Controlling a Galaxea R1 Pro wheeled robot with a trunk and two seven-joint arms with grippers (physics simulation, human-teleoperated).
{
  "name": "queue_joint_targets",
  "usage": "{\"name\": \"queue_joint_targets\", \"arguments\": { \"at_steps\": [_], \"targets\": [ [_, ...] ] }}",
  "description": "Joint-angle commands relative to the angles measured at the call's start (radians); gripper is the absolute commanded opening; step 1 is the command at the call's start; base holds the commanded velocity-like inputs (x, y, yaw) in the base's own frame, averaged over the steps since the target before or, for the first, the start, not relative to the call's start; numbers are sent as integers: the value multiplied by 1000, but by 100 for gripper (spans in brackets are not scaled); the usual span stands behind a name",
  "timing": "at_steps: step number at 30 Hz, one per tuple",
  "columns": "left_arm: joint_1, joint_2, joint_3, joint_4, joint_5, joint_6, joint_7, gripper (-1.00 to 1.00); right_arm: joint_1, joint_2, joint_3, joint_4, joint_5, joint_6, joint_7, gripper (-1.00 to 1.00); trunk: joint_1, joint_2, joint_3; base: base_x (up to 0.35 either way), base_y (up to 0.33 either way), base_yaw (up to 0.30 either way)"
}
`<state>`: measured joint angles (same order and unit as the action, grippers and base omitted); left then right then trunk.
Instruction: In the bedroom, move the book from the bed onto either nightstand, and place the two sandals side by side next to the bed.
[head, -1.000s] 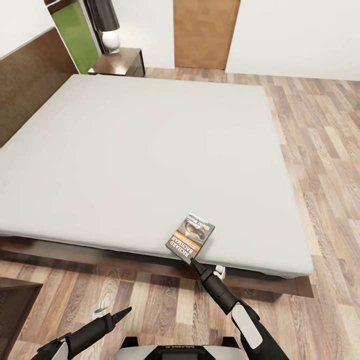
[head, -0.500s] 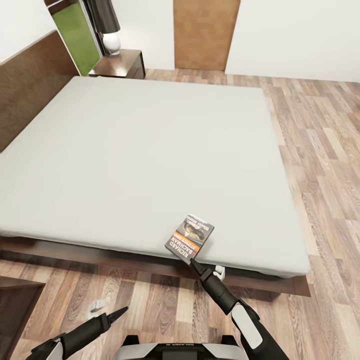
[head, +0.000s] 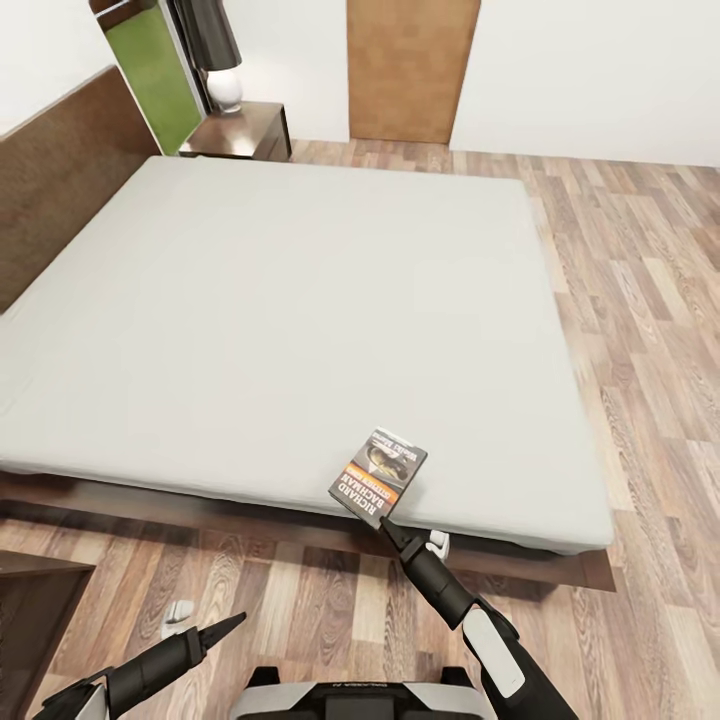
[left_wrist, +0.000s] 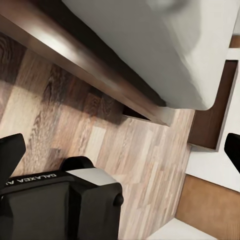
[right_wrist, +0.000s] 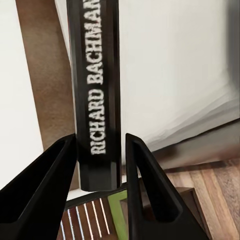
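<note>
The small thin paperback book (head: 379, 477) with a grey-and-orange cover and a dark picture is held in the air above the near edge of the plain pale-grey mattress of the large low dark-brown bed (head: 300, 310), toward the mattress's near right corner. Its long axis runs on a diagonal, from the near-left corner by the bed's edge up toward the far right, and the white lettering on its orange band reads upside down from the head camera. The right gripper (head: 386, 524) meets the book's near corner; in the right wrist view its two black tapered fingers (right_wrist: 37, 192) stand on either side of the book's dark spine (right_wrist: 97, 95), which bears the name "RICHARD BACHMAN" running lengthwise between them, so the pincer is pinching the book by its spine end. Under that corner the bed's dark wooden frame (head: 250, 520) juts out above the light wood-plank floor (head: 640, 300). The left gripper (head: 228, 626) hangs low over the floor in front of the bed, well apart from the book, with its black fingertips spread wide. A dark-brown wooden nightstand (head: 240, 130) stands at the far head corner of the bed, carrying a lamp with a white rounded base (head: 224, 90), and a brown wooden door (head: 410, 65) is set in the white wall beyond.
</note>
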<state>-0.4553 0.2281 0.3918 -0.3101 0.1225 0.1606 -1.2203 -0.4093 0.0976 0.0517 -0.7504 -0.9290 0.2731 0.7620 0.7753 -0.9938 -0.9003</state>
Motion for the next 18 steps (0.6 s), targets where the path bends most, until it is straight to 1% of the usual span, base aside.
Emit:
{"name": "queue_joint_targets", "arguments": {
  "at_steps": [1,11,13,16,18],
  "targets": [
    [0,0,1,0,2,10,-4,100,0,0,1,0,-10,9,0,-100,-4,7,3,0,0,0],
    [0,-2,-2,2,-3,8,-1,100,0,-3,3,-3,-8,18,0,-100,-42,77,34,0,0,0],
    [0,-2,-2,2,-3,8,-1,100,0,-3,3,-3,4,19,-1,-100,-50,91,40,0,0,0],
    [0,-4,-2,2,-3,8,0,100,0,-4,2,-3,37,20,-3,-100,-61,112,50,0,0,0],
    [0,-6,-3,12,-4,4,0,100,0,-4,1,-3,48,20,-4,-100,-69,126,56,0,0,0]
  ]
}}
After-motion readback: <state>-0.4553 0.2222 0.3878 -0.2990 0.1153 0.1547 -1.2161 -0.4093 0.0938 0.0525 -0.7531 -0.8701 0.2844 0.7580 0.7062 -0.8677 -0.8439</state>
